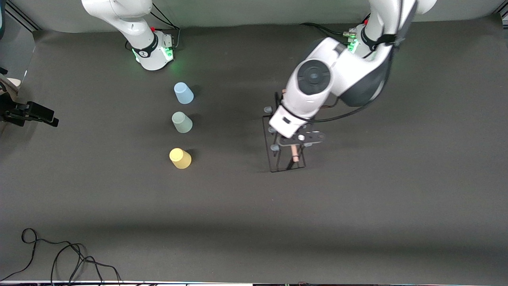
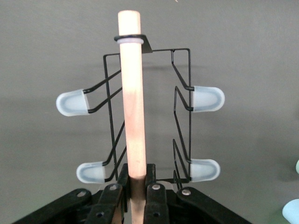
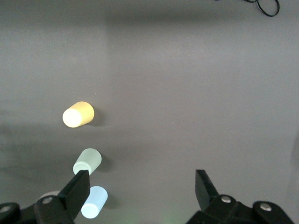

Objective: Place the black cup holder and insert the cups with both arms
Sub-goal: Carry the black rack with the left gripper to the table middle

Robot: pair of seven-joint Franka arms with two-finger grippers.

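The black cup holder (image 1: 278, 159) is a thin wire rack with pale-tipped pegs (image 2: 70, 102), toward the left arm's end of the table. My left gripper (image 1: 295, 150) is over it, shut on its wooden rod handle (image 2: 132, 93). The black fingers (image 2: 156, 196) press the rod from both sides. I cannot tell whether the rack's base touches the table. Three cups stand upside down in a row toward the right arm's end: light blue (image 1: 183, 93), grey-green (image 1: 182, 122) and yellow (image 1: 180, 158). My right gripper (image 3: 141, 176) hangs open high over the table beside the cups and holds nothing.
A black cable (image 1: 59, 254) loops at the table's front edge toward the right arm's end. My right gripper (image 1: 29, 113) juts in at that same end. Dark bare mat (image 1: 357, 206) lies in front of the rack.
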